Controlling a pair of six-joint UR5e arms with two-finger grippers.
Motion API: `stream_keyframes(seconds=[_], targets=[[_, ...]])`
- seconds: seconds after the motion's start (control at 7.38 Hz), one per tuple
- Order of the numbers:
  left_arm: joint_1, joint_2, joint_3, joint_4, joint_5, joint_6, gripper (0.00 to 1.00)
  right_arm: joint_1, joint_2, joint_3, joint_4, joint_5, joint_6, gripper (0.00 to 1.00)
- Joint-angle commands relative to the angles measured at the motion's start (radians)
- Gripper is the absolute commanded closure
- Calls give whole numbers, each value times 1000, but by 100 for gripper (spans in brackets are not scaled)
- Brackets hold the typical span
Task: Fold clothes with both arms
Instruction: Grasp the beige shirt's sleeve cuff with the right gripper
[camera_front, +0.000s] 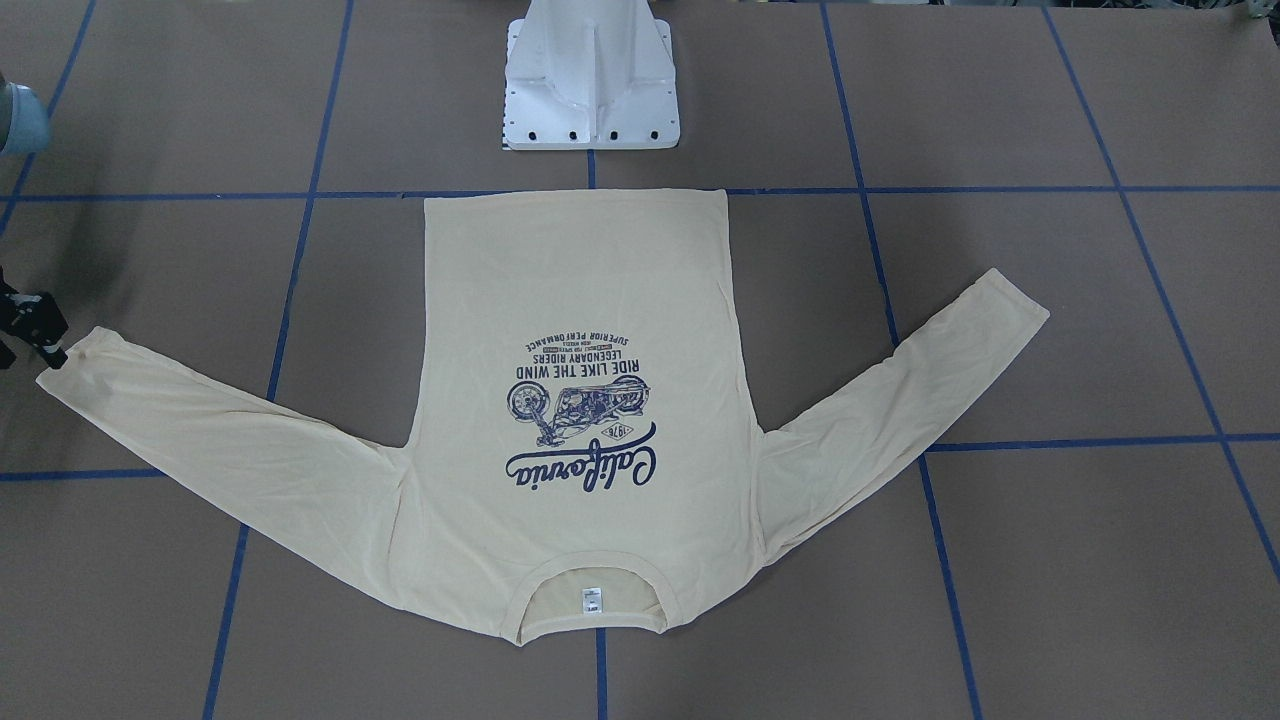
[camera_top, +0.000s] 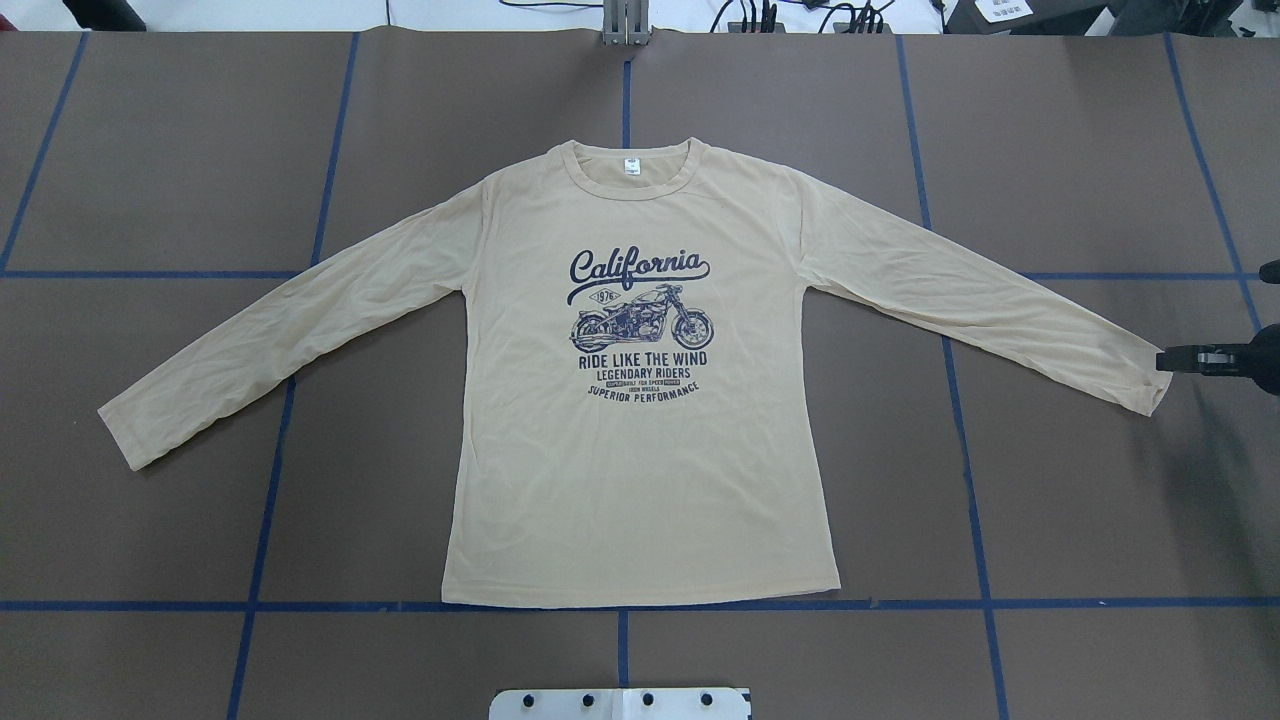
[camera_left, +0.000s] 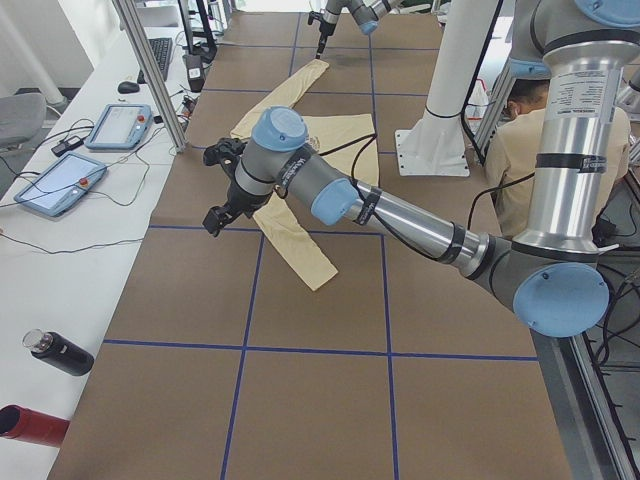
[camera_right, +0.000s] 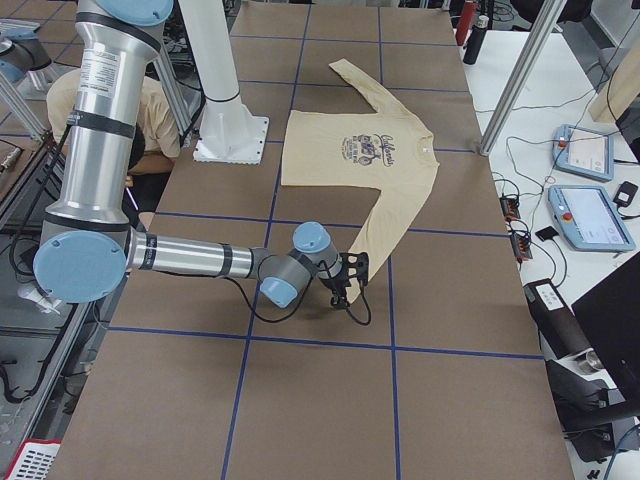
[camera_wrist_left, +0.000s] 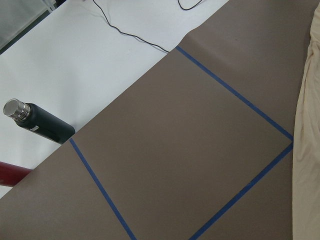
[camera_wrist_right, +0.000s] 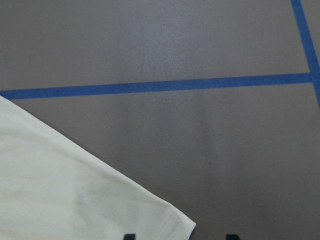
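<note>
The cream-yellow long-sleeved T-shirt (camera_top: 640, 480) lies flat and print up on the brown table, with both sleeves spread outward; it also shows in the front-facing view (camera_front: 580, 280). My right gripper (camera_top: 1165, 360) is low at the end of the shirt's left sleeve. In the right wrist view its two fingertips (camera_wrist_right: 129, 235) stand apart, with the cuff corner (camera_wrist_right: 175, 222) between them. It is closing. My left gripper (camera_left: 214, 216) shows only in the exterior left view, raised above the table near the other sleeve. It is open.
The white pedestal base (camera_front: 590, 90) stands behind the shirt's hem. Blue tape lines cross the table. A black bottle (camera_wrist_left: 40, 125) and a red bottle (camera_left: 30, 425) lie on the white bench at the left end. Teach pendants (camera_right: 590, 215) lie on the side benches.
</note>
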Motion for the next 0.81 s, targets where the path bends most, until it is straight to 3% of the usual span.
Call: stream_keyframes(seconds=[0.0, 0.68], targets=[[0, 1, 0, 0, 0, 1, 0, -14, 6, -9, 0, -13, 0, 34], [0, 5, 0, 0, 2, 2, 0, -27, 58, -56, 2, -27, 0, 42]])
